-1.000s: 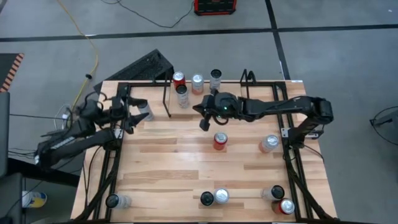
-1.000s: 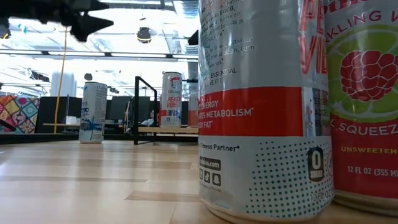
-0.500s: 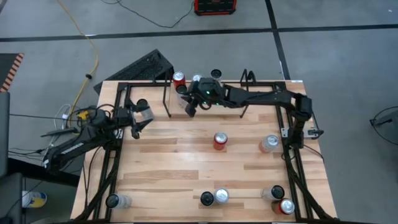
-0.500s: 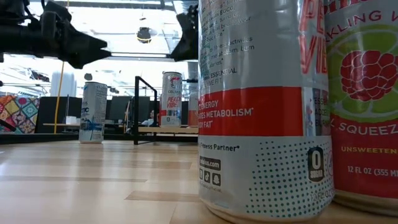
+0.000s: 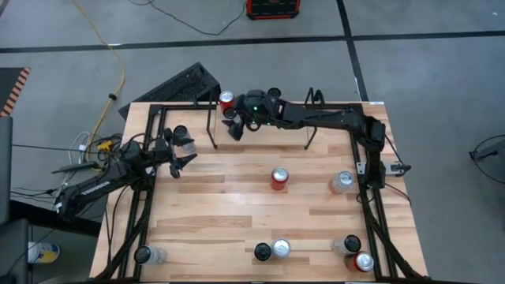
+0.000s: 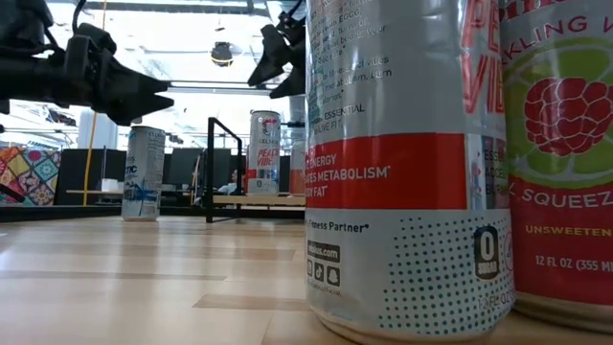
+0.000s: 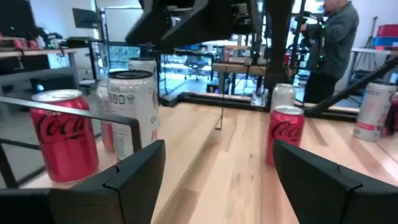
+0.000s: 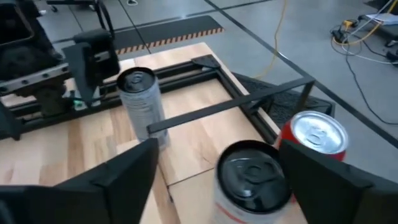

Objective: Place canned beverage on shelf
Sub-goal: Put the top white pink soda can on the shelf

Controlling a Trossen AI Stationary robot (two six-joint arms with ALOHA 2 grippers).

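Note:
My right gripper (image 5: pixel 233 125) reaches across the far edge to the left end of the shelf (image 5: pixel 313 98) and is open. Its fingers stand on either side of a black-topped can (image 8: pixel 252 177) without visibly touching it. A red can (image 8: pixel 314 134) with a silver top stands just beyond it, next to the rack's bar (image 8: pixel 230 106). More cans stand along the shelf (image 5: pixel 274 94). My left gripper (image 5: pixel 180 158) waits open at the table's left edge, beside a dark-topped silver can (image 8: pixel 140 102). In the low view both grippers hang above the table, the left gripper (image 6: pixel 144 96) and the right gripper (image 6: pixel 278 62).
Loose cans stand on the table: a red one (image 5: pixel 278 179) in the middle, a silver one (image 5: pixel 341 182) to the right, and several along the near edge (image 5: pixel 272 251). Black tubular rails (image 5: pixel 371 213) run down both sides. A person (image 7: pixel 336 37) stands in the room behind.
My right gripper has travelled from the table's middle toward the far edge and the left end of the shelf. It has opened there, around the black-topped can. My left gripper has come down at the table's left edge, still open.

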